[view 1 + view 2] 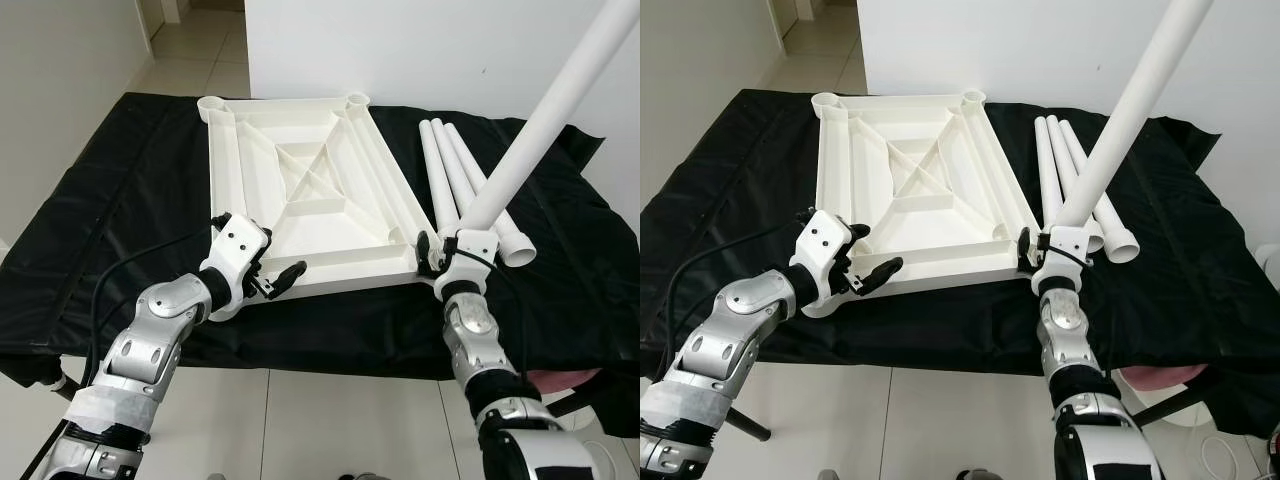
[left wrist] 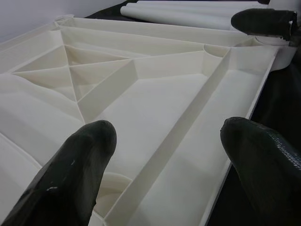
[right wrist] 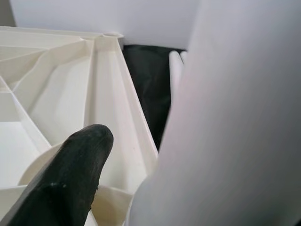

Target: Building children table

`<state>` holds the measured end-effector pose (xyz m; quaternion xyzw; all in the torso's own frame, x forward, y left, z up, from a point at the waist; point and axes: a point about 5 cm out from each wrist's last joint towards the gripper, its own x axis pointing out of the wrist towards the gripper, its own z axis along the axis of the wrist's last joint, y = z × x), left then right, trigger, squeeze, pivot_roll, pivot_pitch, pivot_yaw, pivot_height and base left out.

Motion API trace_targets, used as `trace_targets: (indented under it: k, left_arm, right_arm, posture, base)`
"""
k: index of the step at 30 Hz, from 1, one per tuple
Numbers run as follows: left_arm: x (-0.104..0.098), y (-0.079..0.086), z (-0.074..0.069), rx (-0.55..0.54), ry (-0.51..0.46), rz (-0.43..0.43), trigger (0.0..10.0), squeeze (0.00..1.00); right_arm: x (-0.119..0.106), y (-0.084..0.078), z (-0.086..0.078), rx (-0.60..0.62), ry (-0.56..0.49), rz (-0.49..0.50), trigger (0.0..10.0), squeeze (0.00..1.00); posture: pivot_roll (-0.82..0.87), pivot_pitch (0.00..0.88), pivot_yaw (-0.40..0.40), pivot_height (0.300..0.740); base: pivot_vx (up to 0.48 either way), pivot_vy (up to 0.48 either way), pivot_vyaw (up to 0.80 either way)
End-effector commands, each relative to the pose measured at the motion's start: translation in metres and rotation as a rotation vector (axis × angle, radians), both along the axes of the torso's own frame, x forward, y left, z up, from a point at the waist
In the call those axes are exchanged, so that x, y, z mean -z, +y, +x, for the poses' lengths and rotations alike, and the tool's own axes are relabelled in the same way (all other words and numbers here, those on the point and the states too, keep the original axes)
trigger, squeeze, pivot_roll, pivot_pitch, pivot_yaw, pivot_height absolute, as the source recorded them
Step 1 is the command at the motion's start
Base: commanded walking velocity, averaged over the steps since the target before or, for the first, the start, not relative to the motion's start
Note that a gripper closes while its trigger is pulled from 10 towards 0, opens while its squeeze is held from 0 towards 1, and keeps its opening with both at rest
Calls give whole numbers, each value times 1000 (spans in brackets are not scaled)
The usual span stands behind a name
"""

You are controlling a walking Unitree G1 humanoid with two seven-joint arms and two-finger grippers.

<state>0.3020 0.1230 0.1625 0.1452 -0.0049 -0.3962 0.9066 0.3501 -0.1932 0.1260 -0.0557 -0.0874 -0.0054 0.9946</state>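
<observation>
A white ribbed tabletop (image 1: 300, 190) lies upside down on a black cloth. My left gripper (image 1: 256, 252) is at its near left corner, open, with its fingertips (image 2: 80, 165) spread over the rim and the ribs. My right gripper (image 1: 447, 251) is at the near right corner, shut on a white table leg (image 1: 540, 130). The leg slants up and to the right, with its lower end beside the corner socket (image 3: 33, 169). One black finger (image 3: 70, 179) shows beside the leg (image 3: 235, 117). Three more white legs (image 1: 455, 175) lie side by side to the right of the tabletop.
The black cloth (image 1: 120, 200) covers a low table and hangs over its front edge. A white wall (image 1: 420, 50) stands behind, with tiled floor (image 1: 190, 50) at the back left. A black cable (image 1: 130, 265) runs from my left arm. Something pink (image 1: 560, 380) sits low on the right.
</observation>
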Motion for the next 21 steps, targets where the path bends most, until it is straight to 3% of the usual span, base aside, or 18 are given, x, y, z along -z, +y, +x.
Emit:
trace_targets:
  k: [1, 6, 7, 8, 9, 10, 11, 21]
  left_arm:
    - [2, 1, 1, -13, 11, 6, 10000, 0]
    - [2, 2, 0, -17, 10, 5, 10000, 0]
    - [2, 2, 0, -19, 9, 5, 10000, 0]
    - [2, 2, 0, -19, 9, 4, 10000, 0]
    - [2, 2, 1, -20, 8, 4, 10000, 0]
    - [2, 2, 1, -20, 8, 4, 10000, 0]
    - [1, 3, 1, -23, 7, 3, 10000, 0]
    - [1, 3, 1, -24, 5, 3, 10000, 0]
  right_arm:
    - [-25, 2, 7, -59, -93, -33, 10000, 0]
    - [-34, -5, 8, -111, -109, -48, 10000, 0]
    - [-35, -6, 8, -141, -109, -52, 3686, 0]
    - [-36, -7, 8, -162, -108, -54, 3686, 0]
    - [-37, -8, 8, -186, -104, -51, 1647, 0]
    - [-37, -8, 8, -186, -104, -51, 1647, 0]
    - [-37, -10, 9, -185, -94, -50, 0, 0]
    - [-20, -17, 3, -210, -14, -67, 0, 0]
  posture:
    - [17, 20, -21, 740]
    - [21, 18, -23, 740]
    - [20, 18, -22, 740]
    - [20, 18, -22, 740]
    - [20, 17, -23, 740]
    - [20, 17, -23, 740]
    - [19, 17, -23, 740]
    - [19, 16, -24, 740]
  base:
    - [0, 0, 0]
    - [0, 0, 0]
    - [0, 0, 0]
    - [0, 0, 0]
    - [0, 0, 0]
    - [0, 0, 0]
    - [0, 0, 0]
    - [0, 0, 0]
